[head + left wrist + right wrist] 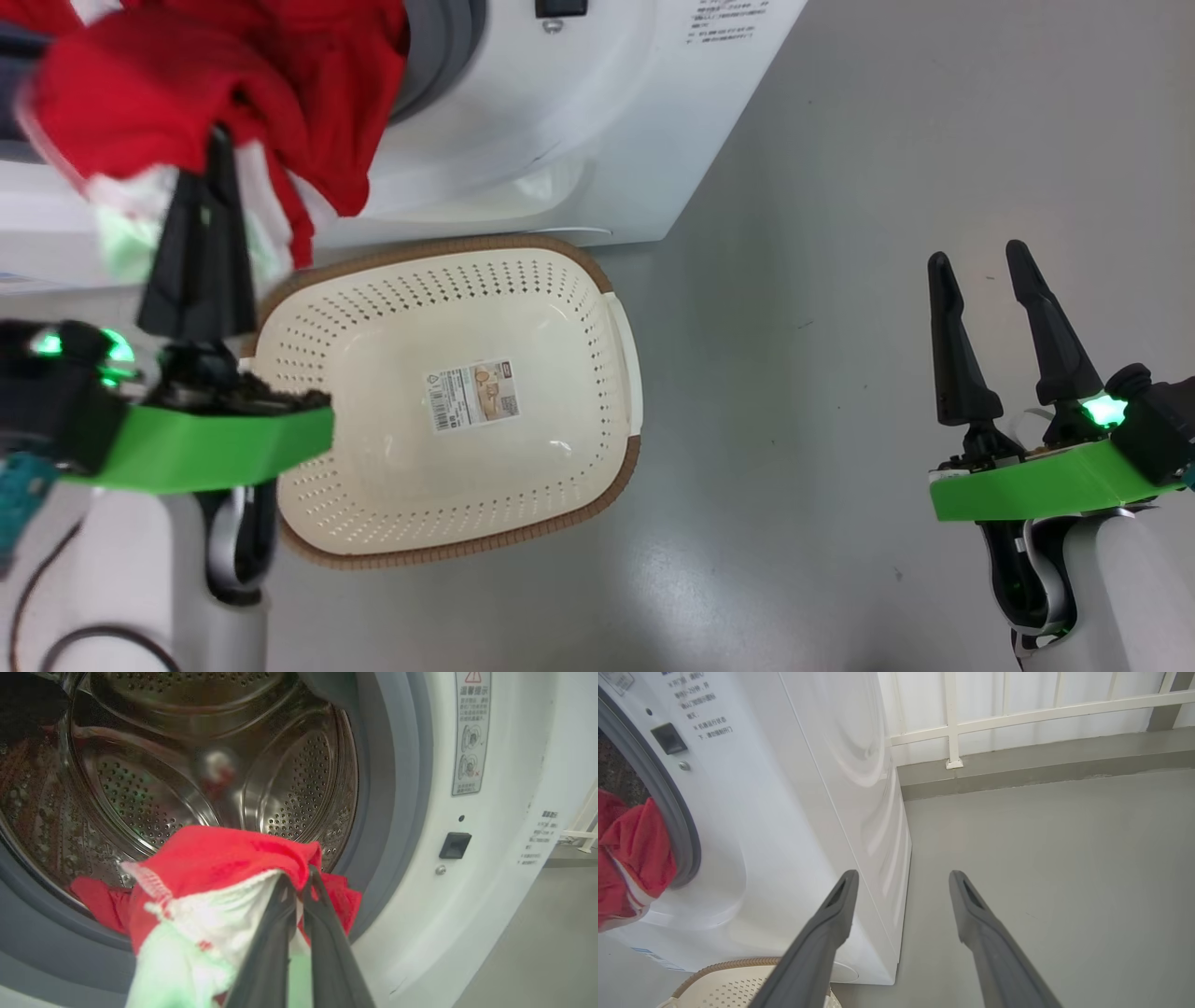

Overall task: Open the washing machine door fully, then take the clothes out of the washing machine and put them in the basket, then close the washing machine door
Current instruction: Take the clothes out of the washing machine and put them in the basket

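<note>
At the lower edge of the washing machine opening, the clothes hang half out over the grey rubber ring. A red tail trails back into the steel drum. The left gripper has its fingers pressed together, pinching a fold of red and white fabric at the top of the bundle. The right gripper hangs over the floor, fingers spread, holding nothing. The basket stands on the floor against the machine's front lower edge, close beneath the opening.

Handling: the fabric is judged light, soft and limp. It will drape and stretch rather than lift as one piece, and trailing parts may snag on the ring. Take hold at a bunched, many-layered fold.
</note>
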`<state>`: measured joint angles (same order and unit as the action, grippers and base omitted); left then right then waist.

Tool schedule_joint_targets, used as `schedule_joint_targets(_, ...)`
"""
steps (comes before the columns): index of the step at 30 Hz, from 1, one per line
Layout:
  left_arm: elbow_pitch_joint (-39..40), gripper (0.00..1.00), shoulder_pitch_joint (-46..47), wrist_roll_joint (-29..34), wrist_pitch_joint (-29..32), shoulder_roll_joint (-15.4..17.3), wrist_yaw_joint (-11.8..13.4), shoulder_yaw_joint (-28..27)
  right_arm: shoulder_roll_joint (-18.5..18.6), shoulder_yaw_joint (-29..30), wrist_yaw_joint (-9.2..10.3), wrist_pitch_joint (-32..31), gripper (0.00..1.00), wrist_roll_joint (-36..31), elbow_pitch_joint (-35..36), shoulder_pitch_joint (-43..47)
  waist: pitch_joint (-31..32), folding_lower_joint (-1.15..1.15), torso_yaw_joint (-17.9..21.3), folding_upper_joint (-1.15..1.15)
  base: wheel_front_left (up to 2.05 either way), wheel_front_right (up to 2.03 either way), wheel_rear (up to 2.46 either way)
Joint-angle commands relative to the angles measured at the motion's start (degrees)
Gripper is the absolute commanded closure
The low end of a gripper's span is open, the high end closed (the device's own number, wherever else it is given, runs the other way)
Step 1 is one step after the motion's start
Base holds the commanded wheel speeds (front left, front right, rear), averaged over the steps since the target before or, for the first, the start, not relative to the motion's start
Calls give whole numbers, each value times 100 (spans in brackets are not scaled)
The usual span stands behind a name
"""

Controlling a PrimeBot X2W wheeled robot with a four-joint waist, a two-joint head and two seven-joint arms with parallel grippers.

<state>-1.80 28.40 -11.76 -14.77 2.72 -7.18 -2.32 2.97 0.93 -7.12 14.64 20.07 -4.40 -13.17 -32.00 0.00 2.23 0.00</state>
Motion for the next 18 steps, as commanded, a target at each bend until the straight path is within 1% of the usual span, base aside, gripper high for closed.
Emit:
schedule_joint_targets(1, 6, 100, -160, -46, -23, 107, -30, -117, -9, -149, -36, 36, 0, -3, 131, -11, -15, 0, 9, 0, 0, 0, 0)
schedule_joint_targets(8, -837, 100, -234, -132, -23, 92, -31, 32, -9, -198, -36, 36, 0, 30, 135, -32, -93, 0, 71, 0, 0, 0, 0)
schedule_joint_targets(18, -2080, 100, -55, -269, -23, 188, -31, 352, -9, -228, -36, 36, 0, 55, 164, -79, -271, 0, 146, 0, 0, 0, 0)
